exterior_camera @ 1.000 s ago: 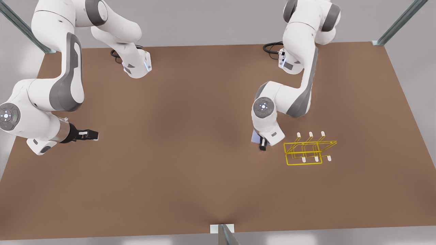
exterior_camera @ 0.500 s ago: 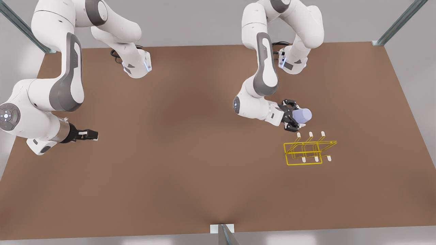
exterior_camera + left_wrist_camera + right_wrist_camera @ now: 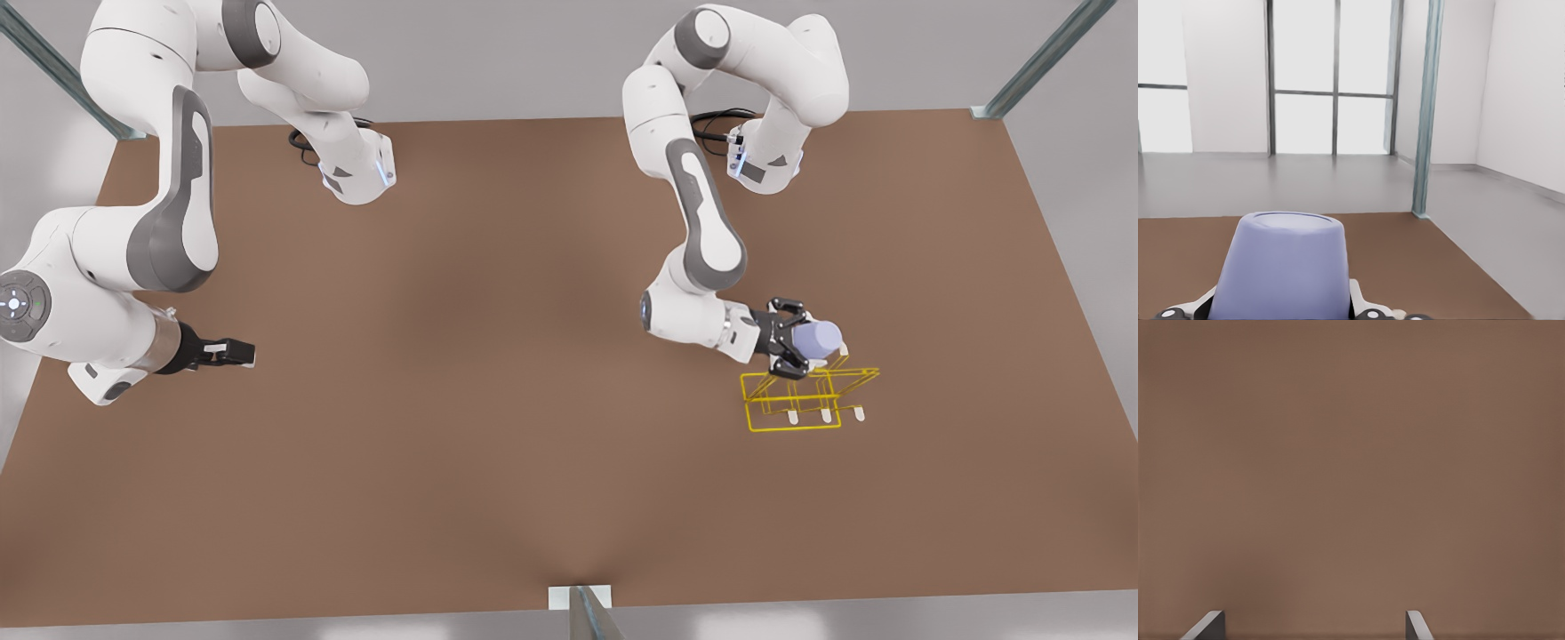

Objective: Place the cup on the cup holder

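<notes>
A broad matte brown worktop lay under grey walls, with metal posts at its corners and tall windows beyond. The left claw was clenched on the small smooth lavender-blue tapered cup, which it carried on its side, black fingers pressed against the cup's flanks. In the left wrist view the cup sat between the pale fingertips, its flat closed end facing away from the wrist. The cup hung over the far row of the thin yellow wire-frame cup holder, whose short white-tipped pegs stood in two rows near the worktop's edge on the front view's right. The right claw waited above bare worktop near the opposite edge; its wrist view showed two grey fingertips spread well apart, released, holding nothing.
</notes>
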